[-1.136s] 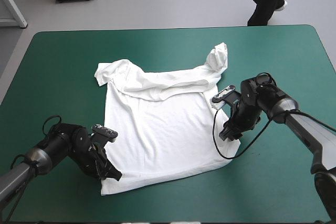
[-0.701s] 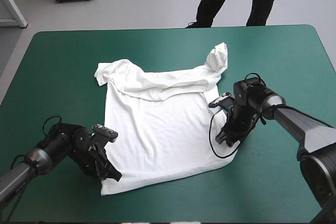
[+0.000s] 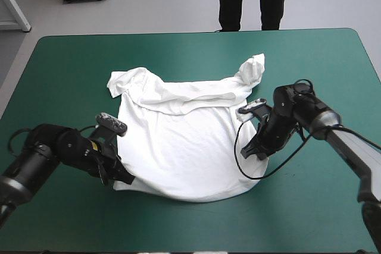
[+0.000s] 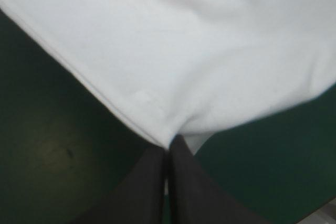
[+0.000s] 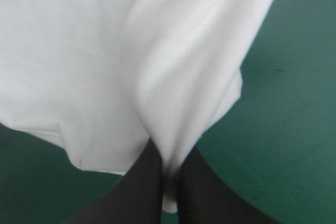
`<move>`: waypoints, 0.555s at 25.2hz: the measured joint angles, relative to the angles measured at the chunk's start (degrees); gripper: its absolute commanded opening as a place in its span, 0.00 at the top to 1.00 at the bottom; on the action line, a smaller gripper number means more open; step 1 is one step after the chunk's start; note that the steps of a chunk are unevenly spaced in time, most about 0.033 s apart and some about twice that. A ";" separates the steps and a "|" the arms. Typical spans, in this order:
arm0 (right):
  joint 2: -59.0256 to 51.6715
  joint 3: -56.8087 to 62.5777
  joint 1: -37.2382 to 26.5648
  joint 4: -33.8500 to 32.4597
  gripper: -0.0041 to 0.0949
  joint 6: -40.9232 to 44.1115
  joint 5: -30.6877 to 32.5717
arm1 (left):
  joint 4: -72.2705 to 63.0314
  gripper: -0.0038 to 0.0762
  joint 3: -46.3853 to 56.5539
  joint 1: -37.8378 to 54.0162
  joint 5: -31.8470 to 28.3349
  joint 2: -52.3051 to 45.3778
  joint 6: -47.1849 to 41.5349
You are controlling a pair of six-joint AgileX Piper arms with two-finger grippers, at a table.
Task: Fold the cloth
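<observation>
Reviewer: T-shirt (image 3: 178,141) position?

Annotator: White, mostly flat at mid-table on the teal-green cover (image 3: 309,57). Hem toward the near edge, neck end rumpled toward the far edge. The near hem looks raised a little off the cover, sagging in a curve between its two ends.

Reviewer: Grippers?

Annotator: Left gripper (image 3: 123,176) is pinched tight on the near-left hem corner, with cloth sandwiched between the black fingers. Its wrist view shows the hem seam running straight into the pinch. Right gripper (image 3: 250,151) is clamped the same way on the shirt's right edge close to the hem, with a fold of cloth draped over the fingertips.

Reviewer: Step?

Annotator: My read is the start of lifting the shirt to spread it out. Both bottom corners are grasped and the hem is due to go up high, with the shirt hanging from it. Nothing is folded yet.

Reviewer: Next move needs?

Annotator: Probably both arms up together, at matched pace and height so the hem does not skew. Then shake the hanging shirt out and lay it flat. The rumpled neck end may make a lumpy landing.

Reviewer: Counts?

Annotator: One T-shirt. Two sleeves: left sleeve (image 3: 119,82) bunched at the far-left corner of the shirt, right sleeve (image 3: 253,66) poking out at the far right. Two grippers, both holding cloth, none free.
</observation>
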 measured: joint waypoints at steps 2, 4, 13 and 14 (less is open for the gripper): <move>-7.54 -3.18 0.00 -1.57 0.97 3.07 0.77 | 2.30 0.98 -7.93 0.00 4.18 -4.00 -0.79; -13.96 -7.82 0.00 -2.10 0.97 5.80 1.60 | 4.39 0.98 -17.34 0.00 5.99 -7.35 -1.84; -27.30 -34.80 0.00 -2.50 0.97 8.62 2.88 | 4.68 0.98 -49.87 0.00 7.31 -10.39 -0.07; -27.74 -37.60 0.00 -2.64 0.97 8.64 2.88 | 4.68 0.98 -52.48 0.00 7.31 -10.39 0.35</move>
